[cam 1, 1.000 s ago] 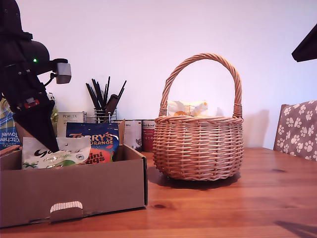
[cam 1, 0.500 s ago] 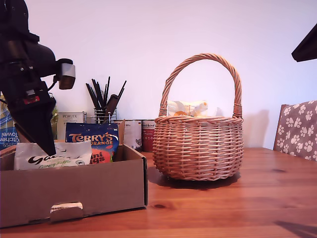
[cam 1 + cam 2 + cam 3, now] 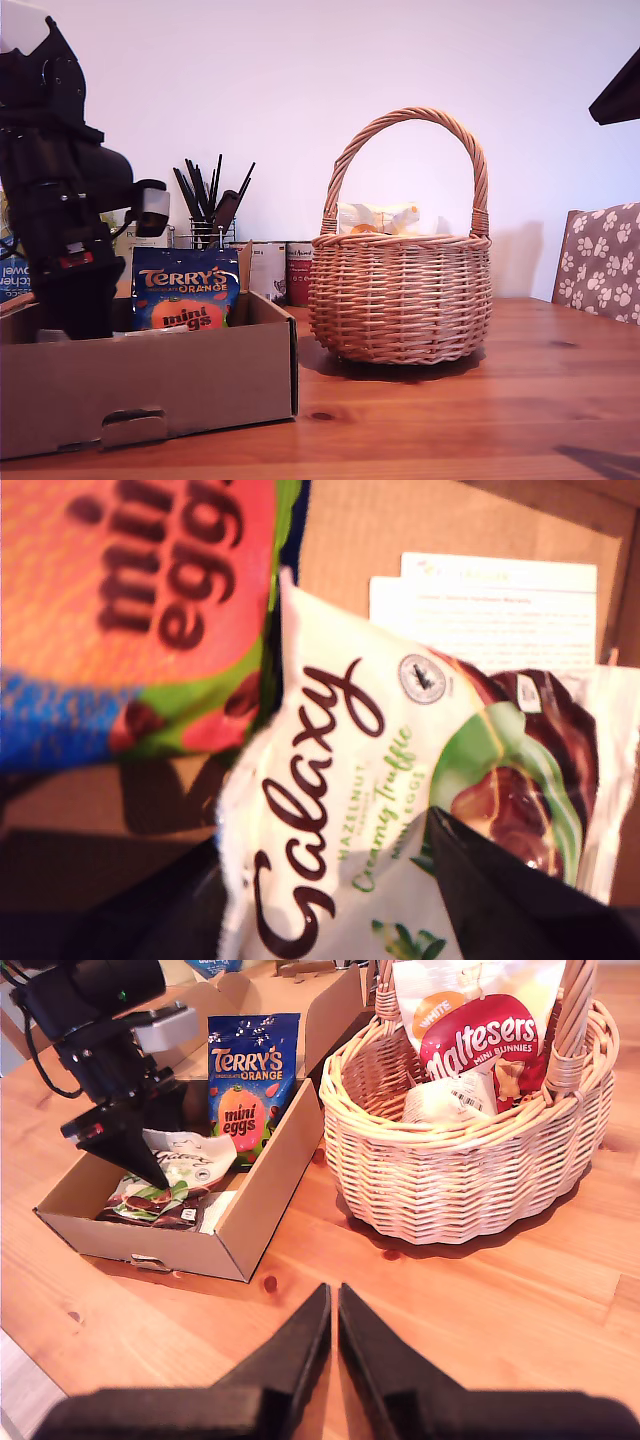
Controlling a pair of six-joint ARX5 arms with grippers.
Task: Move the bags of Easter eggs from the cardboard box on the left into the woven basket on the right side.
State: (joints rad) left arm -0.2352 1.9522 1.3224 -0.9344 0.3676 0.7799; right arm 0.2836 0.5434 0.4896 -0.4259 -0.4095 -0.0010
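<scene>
A black wire utensil holder (image 3: 207, 236) stands at the back of the brown wooden table (image 3: 470, 420), filled with dark upright utensils (image 3: 210, 190). Just beside it, toward the exterior view's right, sit a pale carton (image 3: 268, 270) and a dark red tin (image 3: 298, 272). A grey paw-print cushion (image 3: 600, 262) shows at the exterior view's right edge, against a plain white wall (image 3: 300, 60).

Blue-and-orange Terry's bag (image 3: 186, 288), light-brown basket (image 3: 400, 295)
</scene>
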